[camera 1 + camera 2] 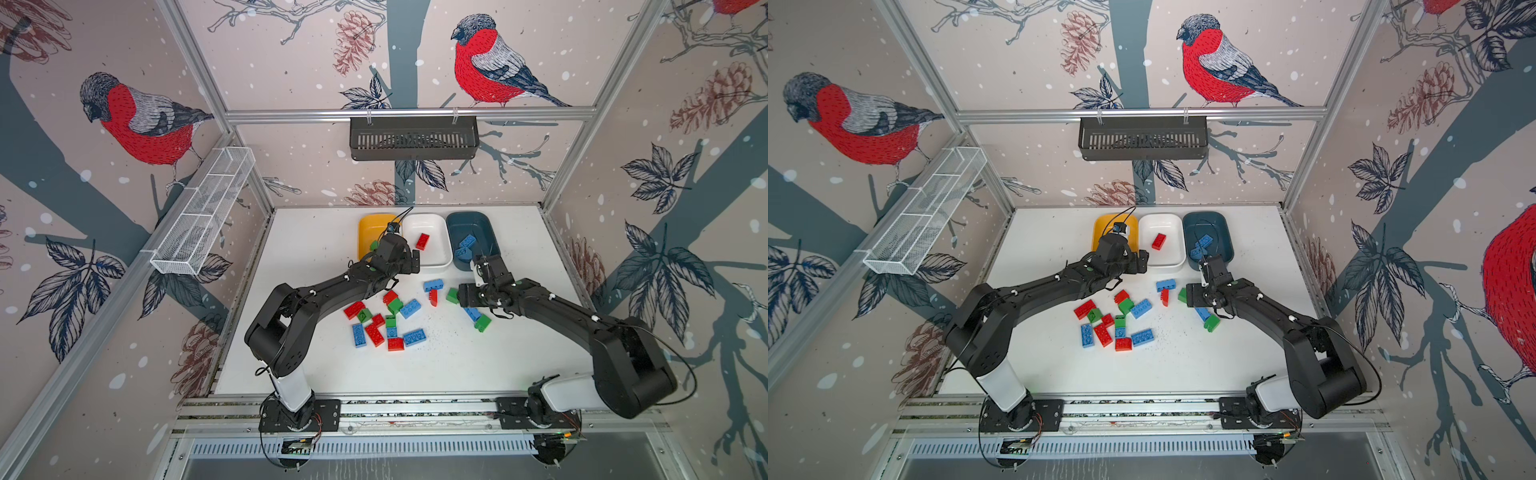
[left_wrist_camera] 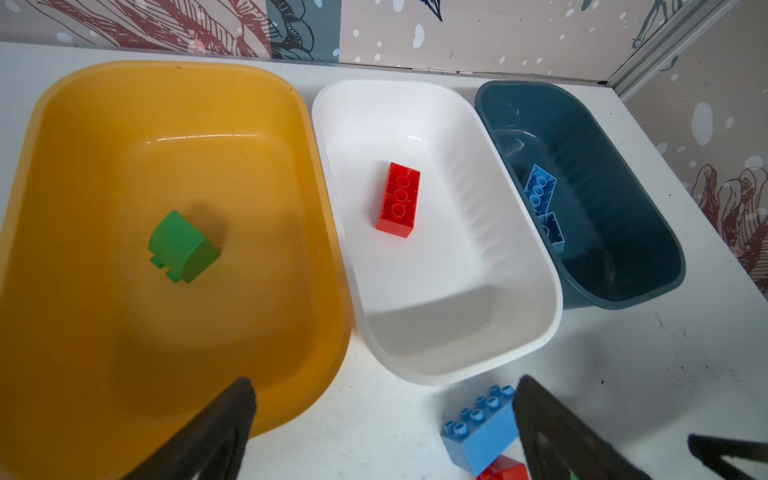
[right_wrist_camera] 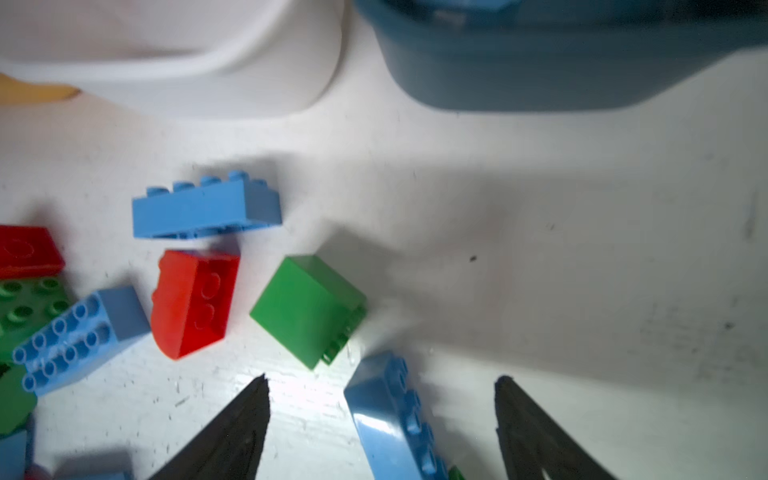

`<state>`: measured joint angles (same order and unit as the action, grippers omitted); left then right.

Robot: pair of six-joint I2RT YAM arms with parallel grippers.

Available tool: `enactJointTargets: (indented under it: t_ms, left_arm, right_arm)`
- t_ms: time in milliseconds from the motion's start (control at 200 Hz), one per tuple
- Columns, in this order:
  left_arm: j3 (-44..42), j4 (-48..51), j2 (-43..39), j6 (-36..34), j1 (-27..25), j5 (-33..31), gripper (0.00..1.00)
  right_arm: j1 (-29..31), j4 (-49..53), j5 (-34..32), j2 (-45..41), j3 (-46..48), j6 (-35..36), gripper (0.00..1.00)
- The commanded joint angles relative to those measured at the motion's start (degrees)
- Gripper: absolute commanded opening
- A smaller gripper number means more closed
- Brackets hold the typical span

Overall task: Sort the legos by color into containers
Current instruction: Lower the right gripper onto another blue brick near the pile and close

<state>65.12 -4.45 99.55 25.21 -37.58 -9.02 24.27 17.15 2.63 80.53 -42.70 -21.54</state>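
One blue lego (image 3: 390,419) lies between wide-spread right end effector (image 3: 383,377) tips, ungripped; left end effector (image 2: 385,378) wide, empty.

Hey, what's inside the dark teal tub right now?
Two blue bricks lie in the dark teal tub. In the left wrist view the wall of the teal tub hides part of one and the floor beside it.

Bullfinch wallpaper walls (image 1: 291,62); white tabletop (image 1: 457,365); aluminium frame (image 1: 407,113).
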Motion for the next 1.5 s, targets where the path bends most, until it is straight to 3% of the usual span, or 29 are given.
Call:
enactJointTargets:
  t_ms: [0,225,405,735,1126,1496]
  left_arm:
    - [0.71,-3.00,0.72,0.67,0.06,1.20,0.97]
    - [0.98,-2.37,1.18,0.46,0.12,1.00,0.97]
    - [1.02,-2.30,1.10,0.45,0.06,0.73,0.97]
    - [1.32,-1.74,1.39,0.32,0.05,0.36,0.97]
    - [0.71,-1.36,0.52,0.19,0.06,-0.46,0.97]
    - [0.36,-1.89,0.30,0.10,-0.12,0.31,0.97]
  right_arm:
    - [0.29,-0.24,4.11,-0.09,1.54,-2.58,0.83]
    - [3.35,2.04,-3.05,4.92,0.83,-3.33,0.80]
    - [5.60,1.76,-4.09,8.47,0.20,-3.31,0.73]
    - [7.19,1.11,-8.74,10.74,-0.54,-4.46,0.48]
    - [7.25,-0.03,-11.09,8.04,0.57,-4.27,0.28]
    - [6.86,-4.94,-14.54,-1.42,2.95,-5.82,0.19]
